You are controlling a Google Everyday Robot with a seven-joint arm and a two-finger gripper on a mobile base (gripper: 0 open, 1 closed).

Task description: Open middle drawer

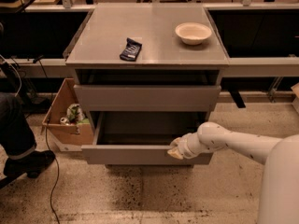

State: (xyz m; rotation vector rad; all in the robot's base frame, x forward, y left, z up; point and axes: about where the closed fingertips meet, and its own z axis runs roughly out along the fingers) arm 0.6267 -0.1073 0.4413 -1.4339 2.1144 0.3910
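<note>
The grey three-drawer cabinet [147, 36] stands in the middle of the camera view. The middle drawer [131, 154] is pulled out toward me, and its dark shallow inside [149, 125] shows behind the plain flat front. My gripper [175, 150] is at the top edge of that front, right of centre, on the end of my white arm [233, 141], which comes in from the right. The drawer front above [147, 98] sits further back, with a dark gap under the cabinet top. The lowest drawer is hidden under the pulled-out one.
A white bowl [193, 32] and a dark snack packet [131, 49] lie on the cabinet top. A cardboard box [65, 120] with cans stands left of the cabinet. A person's leg and shoe [21, 148] and cables are at far left. Speckled floor lies in front.
</note>
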